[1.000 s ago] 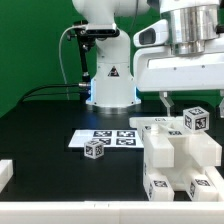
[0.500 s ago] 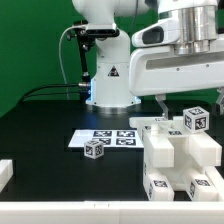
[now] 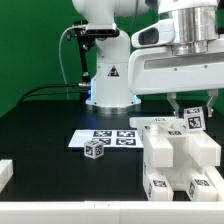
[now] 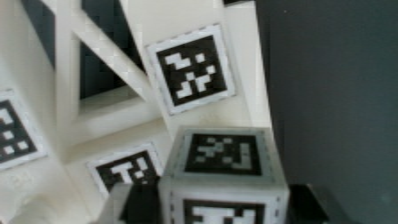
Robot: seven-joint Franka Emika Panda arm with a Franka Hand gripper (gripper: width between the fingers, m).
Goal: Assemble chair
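The small cube (image 3: 192,119) sits on top of the half-built chair (image 3: 178,158), a chunky white stack of slabs and bars at the exterior view's right. It is at the stack's upper far corner with its tagged face towards the camera. One thing that has changed is what surrounds it. Half a second ago the tool (image 3: 191,109) hung above with its jaws spread wide and clear of the cube; now the jaws have drawn in around it. The wrist view shows the cube (image 4: 221,165) filling the space between the two dark fingers (image 4: 128,206), one on each side and seemingly pressed to its faces, so I read the tool as closed on the cube and gripping it. The cube appears not to have left the stack but has clearly been turned where it sits. Beyond it, the wrist view shows the chair's tagged white bars (image 4: 185,66). For the task this looks like the grasp that starts the next step, the cube being taken up to be moved or seated properly. The danger is that a grip on so small a block slips or twists it as it comes away. Further out on the black counter (image 3: 40,135), the marker board (image 3: 106,139) lies flat near the middle. A second cube (image 3: 95,149) stands at the board's near edge, untouched and in the same place as before. Another white part (image 3: 5,172) just shows at the exterior view's left edge.
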